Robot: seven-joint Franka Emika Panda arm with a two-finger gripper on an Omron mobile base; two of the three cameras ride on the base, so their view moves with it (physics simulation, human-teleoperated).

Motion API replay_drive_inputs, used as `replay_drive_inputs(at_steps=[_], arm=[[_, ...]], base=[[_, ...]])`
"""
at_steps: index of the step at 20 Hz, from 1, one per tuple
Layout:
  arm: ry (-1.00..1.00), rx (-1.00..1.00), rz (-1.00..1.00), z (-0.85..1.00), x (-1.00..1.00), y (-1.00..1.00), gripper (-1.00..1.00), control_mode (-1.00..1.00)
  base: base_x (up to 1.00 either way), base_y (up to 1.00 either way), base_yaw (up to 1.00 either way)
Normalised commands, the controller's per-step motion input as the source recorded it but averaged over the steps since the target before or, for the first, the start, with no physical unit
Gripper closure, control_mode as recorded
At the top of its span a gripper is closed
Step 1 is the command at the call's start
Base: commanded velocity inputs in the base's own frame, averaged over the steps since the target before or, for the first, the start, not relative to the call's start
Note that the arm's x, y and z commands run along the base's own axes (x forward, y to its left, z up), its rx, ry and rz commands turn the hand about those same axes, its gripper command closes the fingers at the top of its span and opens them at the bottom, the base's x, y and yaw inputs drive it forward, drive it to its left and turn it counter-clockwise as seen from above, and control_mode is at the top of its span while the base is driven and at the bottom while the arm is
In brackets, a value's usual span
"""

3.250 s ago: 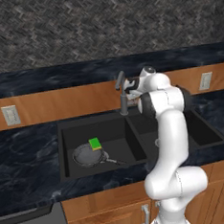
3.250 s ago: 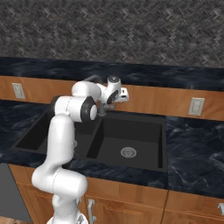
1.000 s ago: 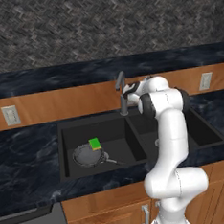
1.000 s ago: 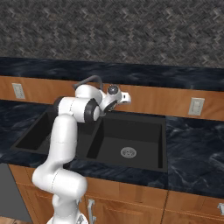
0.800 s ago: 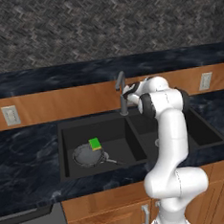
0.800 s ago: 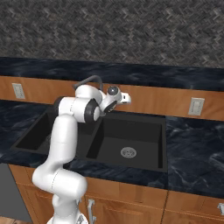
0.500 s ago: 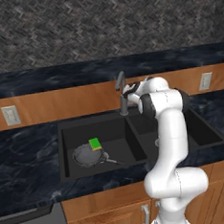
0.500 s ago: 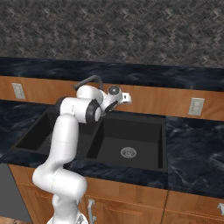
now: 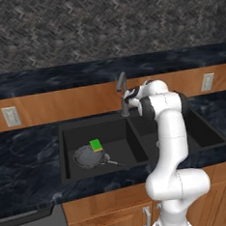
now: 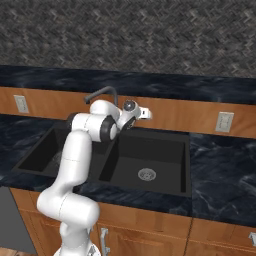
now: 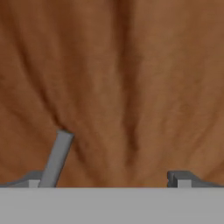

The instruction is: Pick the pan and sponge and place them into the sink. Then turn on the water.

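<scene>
Hand view first: my two dark fingertips (image 11: 179, 178) sit far apart at the bottom edge, spread wide with nothing clamped between them, and I am pointed straight at a brown wood-grain panel (image 11: 131, 87) very close ahead. A thin grey rod (image 11: 57, 158) rises at a slant just inside my left-hand tip; it looks like the faucet's lever, though from this close I cannot tell whether I am touching it. From the left base view, my gripper (image 9: 131, 95) is up at the back of the sink (image 9: 65, 153), right beside the dark curved faucet (image 9: 122, 87) that stands behind the central divider. The pan (image 9: 89, 157) lies flat on the floor of the left basin, its thin handle (image 9: 115, 162) running toward the front right of that basin. The sponge (image 9: 96, 145), green with a yellow side, rests at the pan's far rim, touching it or partly on it; which one I cannot make out. From the right base view, my gripper (image 10: 142, 113) reaches toward the wooden backsplash (image 10: 175, 114) behind the sink, with the faucet's arch just to its left, and the right basin (image 10: 150, 160) shows its round silver drain (image 10: 146, 174). No water is visible from the spout. Dark marbled counter (image 9: 21, 147) surrounds the sink, and wall outlets (image 9: 10, 116) sit on the wooden strip to either side.
</scene>
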Motion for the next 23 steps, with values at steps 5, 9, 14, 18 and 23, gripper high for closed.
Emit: replay_drive_inputs(at_steps=[5,9,14,18,23], arm=[[-0.05,0.00,-0.19,-0.55,0.10,-1.00,-1.00,-1.00],[-0.04,0.00,-0.16,-0.60,0.27,-1.00,-1.00,-1.00],[-0.02,0.00,-0.15,-0.63,0.36,-1.00,-1.00,-1.00],[-0.01,0.00,-0.15,-0.61,0.39,-1.00,-1.00,-1.00],[-0.01,0.00,-0.13,-0.53,0.38,-1.00,-1.00,-1.00]], base=[[0.00,0.00,0.00],[0.00,0.00,0.00],[0.00,0.00,0.00],[0.00,0.00,0.00],[0.00,0.00,0.00]])
